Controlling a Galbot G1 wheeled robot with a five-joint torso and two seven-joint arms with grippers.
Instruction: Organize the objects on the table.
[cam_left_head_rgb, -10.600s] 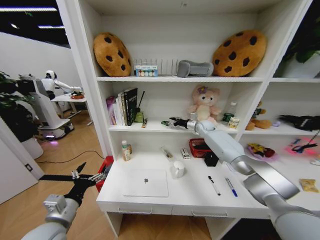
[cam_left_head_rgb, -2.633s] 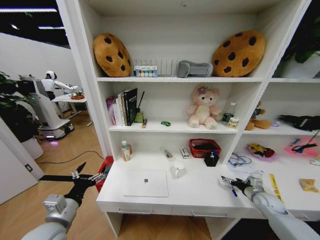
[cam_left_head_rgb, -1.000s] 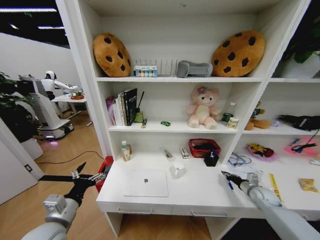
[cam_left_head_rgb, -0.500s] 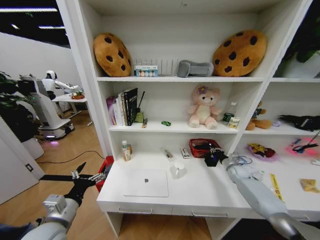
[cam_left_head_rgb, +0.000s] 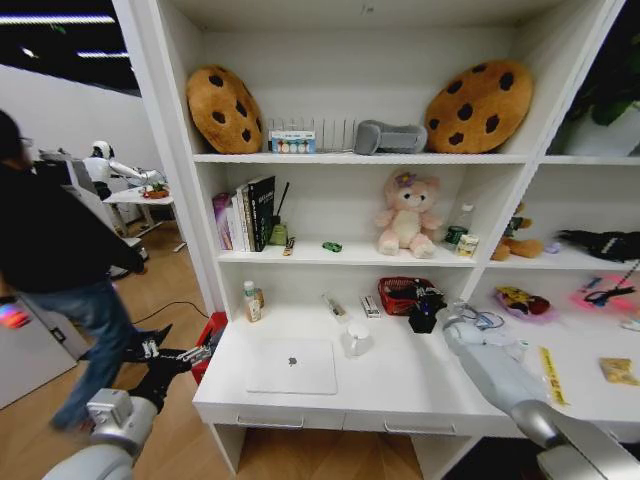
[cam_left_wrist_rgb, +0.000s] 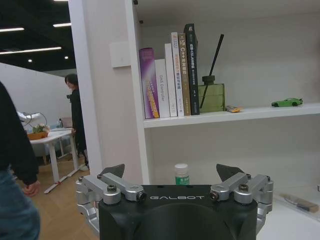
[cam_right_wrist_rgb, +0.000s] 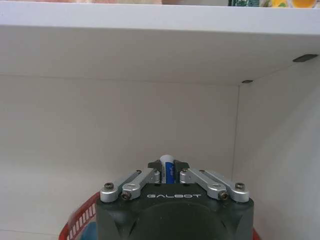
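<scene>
My right gripper (cam_left_head_rgb: 430, 301) is at the back of the white table (cam_left_head_rgb: 400, 385), just above a black pen holder (cam_left_head_rgb: 422, 320) beside the red basket (cam_left_head_rgb: 400, 293). In the right wrist view the right gripper (cam_right_wrist_rgb: 168, 170) is shut on a blue pen (cam_right_wrist_rgb: 168, 165) standing up between the fingers. A closed silver laptop (cam_left_head_rgb: 292, 365) lies on the table's left part. The green toy car (cam_left_head_rgb: 331, 246) sits on the shelf above, also seen as the car (cam_left_wrist_rgb: 287, 102) from the left wrist. My left gripper (cam_left_head_rgb: 172, 362) hangs open off the table's left end, nothing between its fingers (cam_left_wrist_rgb: 114, 170).
A white cup (cam_left_head_rgb: 355, 340) stands to the right of the laptop, and a small bottle (cam_left_head_rgb: 251, 300) stands at the back left. Books (cam_left_head_rgb: 245, 213) and a plush toy (cam_left_head_rgb: 406, 214) fill the shelf above. A person walks across the floor at the left, near my left arm.
My right gripper rose from the table's front right with the blue pen and moved back to the pen holder by the red basket. A person has walked in at the left. The left arm stayed put.
</scene>
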